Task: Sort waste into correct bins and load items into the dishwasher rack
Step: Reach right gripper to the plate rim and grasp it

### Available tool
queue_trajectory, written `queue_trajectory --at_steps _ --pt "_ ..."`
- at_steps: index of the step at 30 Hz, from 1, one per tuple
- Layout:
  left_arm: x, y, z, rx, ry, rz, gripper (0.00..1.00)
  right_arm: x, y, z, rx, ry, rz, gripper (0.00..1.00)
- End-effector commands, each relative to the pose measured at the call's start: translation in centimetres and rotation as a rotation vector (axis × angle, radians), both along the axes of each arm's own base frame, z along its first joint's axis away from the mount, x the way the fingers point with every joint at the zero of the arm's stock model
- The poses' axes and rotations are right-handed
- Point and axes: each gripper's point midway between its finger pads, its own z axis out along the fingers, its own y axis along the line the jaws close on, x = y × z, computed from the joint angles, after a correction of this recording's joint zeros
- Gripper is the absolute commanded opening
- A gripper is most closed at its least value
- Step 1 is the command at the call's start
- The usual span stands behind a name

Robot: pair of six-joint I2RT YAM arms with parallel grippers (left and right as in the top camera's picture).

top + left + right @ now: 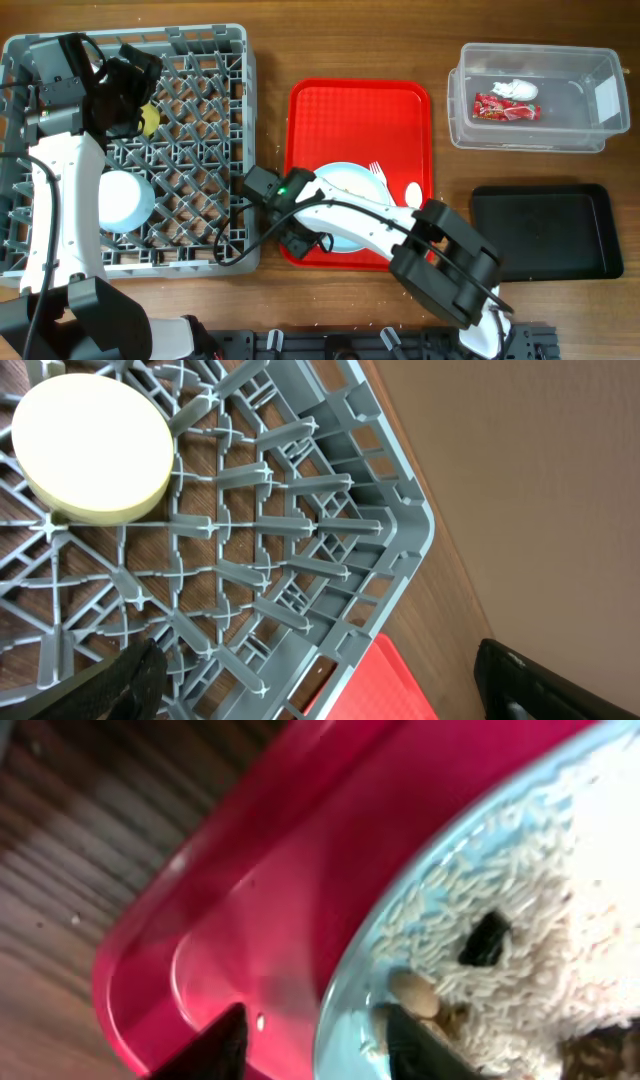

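The grey dishwasher rack (200, 90) stands at the left. A yellow cup (150, 121) sits upside down in it, also in the left wrist view (90, 445), and a pale bowl (125, 200) lies upside down. My left gripper (130, 90) hovers open and empty over the rack (330, 685). On the red serving tray, the pale blue plate (345, 182) holds rice and brown scraps (520, 920), with the white fork (378, 175) and spoon (413, 192) beside them. My right gripper (308, 240) is closing, its fingers either side of the plate's rim (315, 1040).
The red serving tray (360, 110) lies mid-table. The clear tub (590, 60) at the back right holds the red wrapper (505, 109) and the white tissue (518, 90). The black tray (545, 232) lies at the right front. The rack's corner sits close to the red tray.
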Motion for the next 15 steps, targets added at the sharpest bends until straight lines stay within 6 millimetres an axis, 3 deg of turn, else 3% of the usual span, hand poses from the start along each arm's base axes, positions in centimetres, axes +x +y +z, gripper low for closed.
queue_trajectory --at_steps 1,6,8,15 --pt "0.1 -0.1 1.5 -0.003 -0.037 -0.002 1.0 0.8 -0.4 0.1 -0.01 -0.051 -0.014 0.31" --pt "0.1 -0.1 1.5 -0.003 -0.037 -0.002 1.0 2.2 -0.7 0.2 -0.038 -0.127 -0.013 0.16" --pt "0.1 -0.1 1.5 -0.003 -0.037 -0.002 1.0 2.9 -0.9 0.3 -0.05 -0.163 -0.015 0.04" --pt "0.1 -0.1 1.5 -0.003 -0.037 -0.002 1.0 5.1 0.1 1.1 -0.025 -0.273 -0.022 0.04"
